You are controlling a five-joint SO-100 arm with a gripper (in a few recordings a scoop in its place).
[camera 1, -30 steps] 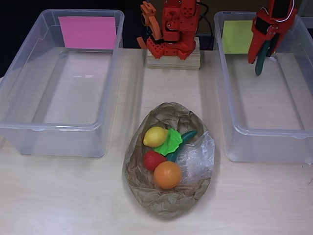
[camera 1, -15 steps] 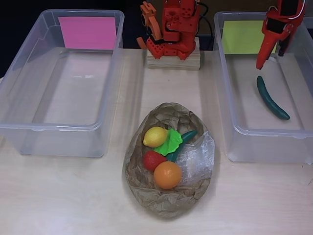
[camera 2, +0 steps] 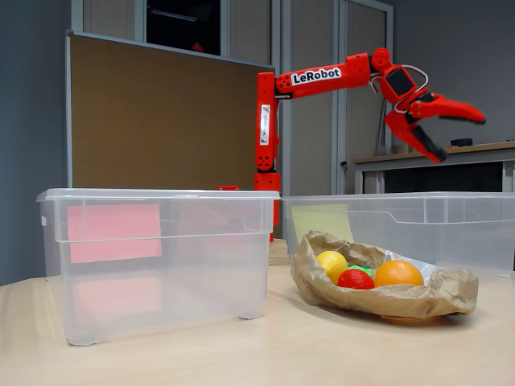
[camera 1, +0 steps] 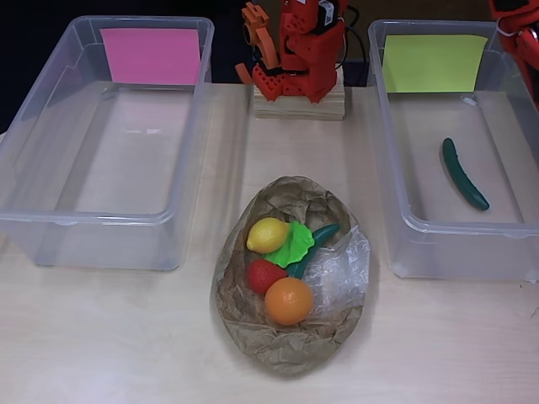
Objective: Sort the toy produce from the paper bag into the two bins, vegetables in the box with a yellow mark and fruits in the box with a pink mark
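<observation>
Red two-finger gripper (camera 2: 457, 135) hangs high at the upper right of the fixed view, jaws spread wide and empty. We see the dark green toy cucumber (camera 1: 464, 173) lying in the clear plastic bin with the yellow mark (camera 1: 396, 151) at right. Crumpled brown paper bag (camera 1: 253, 337), lower centre, holds a yellow lemon (camera 1: 267, 235), red strawberry (camera 1: 264, 275), orange (camera 1: 288, 300) and green leaf (camera 1: 295, 242). Clear bin with the pink mark (camera 1: 50, 227) sits upper left.

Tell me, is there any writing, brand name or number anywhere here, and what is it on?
"LeRobot": white label on the red arm's horizontal upper link, fixed view.
A white label on the arm's vertical column: too small to read.
The pink mark and yellow mark on the bins: blank, no writing.
</observation>
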